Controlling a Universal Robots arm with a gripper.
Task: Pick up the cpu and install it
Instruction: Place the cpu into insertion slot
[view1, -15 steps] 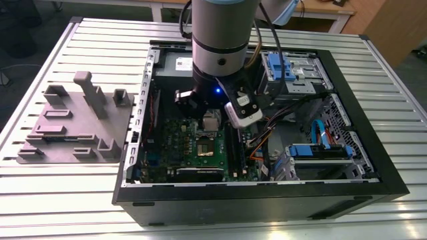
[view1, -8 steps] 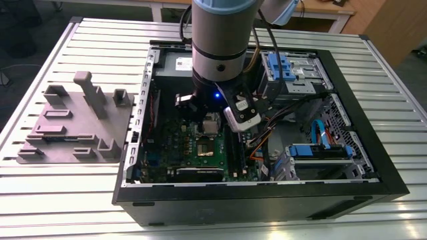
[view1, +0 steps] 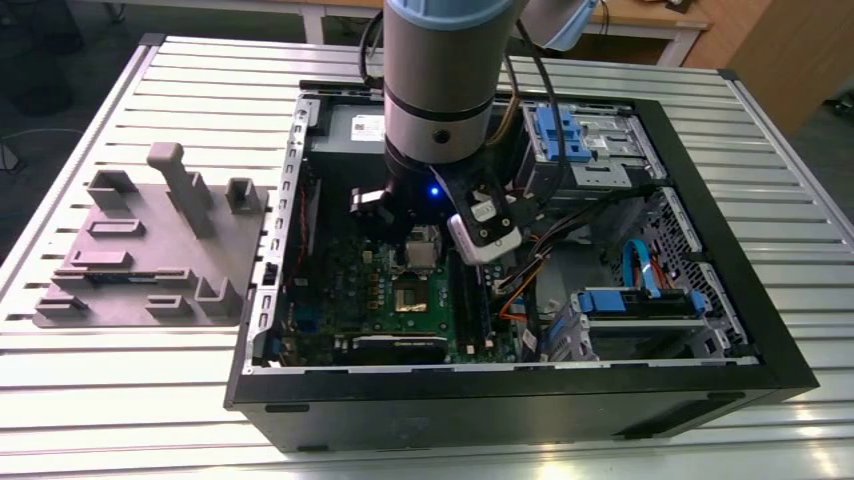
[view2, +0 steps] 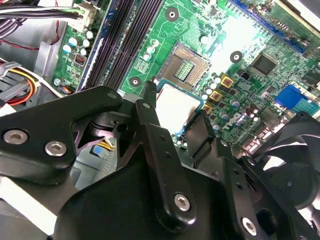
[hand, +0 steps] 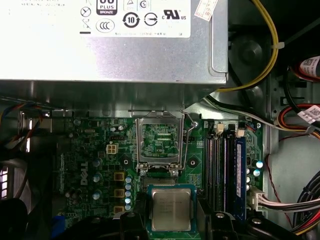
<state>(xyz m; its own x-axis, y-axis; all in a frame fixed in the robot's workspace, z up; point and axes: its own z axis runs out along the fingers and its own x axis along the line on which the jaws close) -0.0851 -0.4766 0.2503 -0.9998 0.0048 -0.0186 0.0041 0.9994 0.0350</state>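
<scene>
The arm reaches down into the open computer case (view1: 534, 420) that lies on the slatted table (view1: 134, 400). Its black fingers (view2: 155, 135) are clamped on the cpu (view2: 175, 107), one on each of two opposite edges, with the dull silver top facing up between them. In the first wrist view the cpu (hand: 171, 210) sits square between the fingertips, over the green motherboard (hand: 95, 150). The open socket (hand: 160, 142) lies just beyond the fingertips with its metal frame swung up, and the chip is beside it, not in it. The memory slots (hand: 220, 165) run alongside one finger. Past the socket, farther from the fingers, stands the grey power supply box (hand: 110, 55). Well away from the fingers, outside the case, a grey fixture tray (view1: 147, 250) rests on the table.
</scene>
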